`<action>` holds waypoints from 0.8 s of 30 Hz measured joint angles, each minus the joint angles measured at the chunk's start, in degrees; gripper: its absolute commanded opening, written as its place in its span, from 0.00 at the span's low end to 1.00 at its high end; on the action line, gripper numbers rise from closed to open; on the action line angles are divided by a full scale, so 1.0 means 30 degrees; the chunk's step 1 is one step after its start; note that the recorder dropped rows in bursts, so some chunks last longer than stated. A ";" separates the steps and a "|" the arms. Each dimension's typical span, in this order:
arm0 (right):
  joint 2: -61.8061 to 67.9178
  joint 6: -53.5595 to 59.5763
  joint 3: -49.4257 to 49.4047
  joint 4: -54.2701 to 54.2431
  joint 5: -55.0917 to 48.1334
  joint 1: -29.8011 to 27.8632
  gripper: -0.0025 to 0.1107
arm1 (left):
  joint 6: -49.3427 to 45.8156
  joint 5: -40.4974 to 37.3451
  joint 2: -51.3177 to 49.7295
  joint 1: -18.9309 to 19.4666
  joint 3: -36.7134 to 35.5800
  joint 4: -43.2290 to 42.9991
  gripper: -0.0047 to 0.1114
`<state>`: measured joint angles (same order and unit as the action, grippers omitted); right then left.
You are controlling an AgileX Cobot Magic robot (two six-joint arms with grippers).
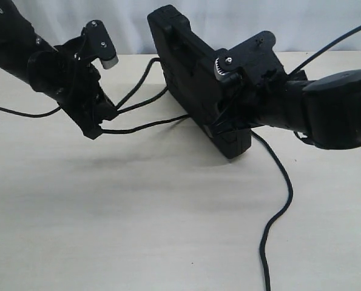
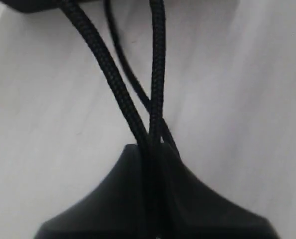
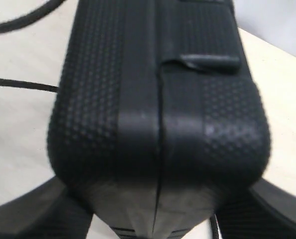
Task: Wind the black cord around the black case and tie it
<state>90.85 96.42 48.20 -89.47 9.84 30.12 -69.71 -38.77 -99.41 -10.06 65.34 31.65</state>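
The black case (image 1: pixel 192 79) stands on edge above the table, tilted, with my right gripper (image 1: pixel 224 124) shut on its near end; in the right wrist view the case (image 3: pixel 157 99) fills the frame between the two fingers (image 3: pixel 33 219). Strands of the black cord (image 1: pixel 141 100) run from the case's left side to my left gripper (image 1: pixel 101 124), which is shut on them. In the left wrist view two cord strands (image 2: pixel 138 99) converge and vanish between the closed fingers (image 2: pixel 113 199). The cord's tip and knot are not visible.
The pale table (image 1: pixel 138 224) lies under both arms. A free length of the black cord (image 1: pixel 277 212) snakes from the case toward the front edge. Another length trails off left. A white curtain (image 1: pixel 131 24) hangs behind.
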 measured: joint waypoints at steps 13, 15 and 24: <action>0.0000 0.1119 0.0000 0.0040 -0.1361 -0.0027 0.06 | -0.0764 -0.2657 -0.0609 0.0000 0.2250 0.2854 0.04; 0.0000 0.1120 0.0000 0.0040 -0.1432 -0.0027 0.06 | -0.0025 -0.3041 -0.1063 0.0000 0.2878 0.2344 0.04; 0.0000 0.2081 -0.0133 0.0040 -0.2109 -0.0027 0.06 | 0.1393 -0.3155 -0.2524 0.0000 0.4679 0.1620 0.04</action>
<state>90.85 102.66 47.80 -89.35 3.52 30.04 -65.53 -48.24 -106.99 -10.06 79.38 36.51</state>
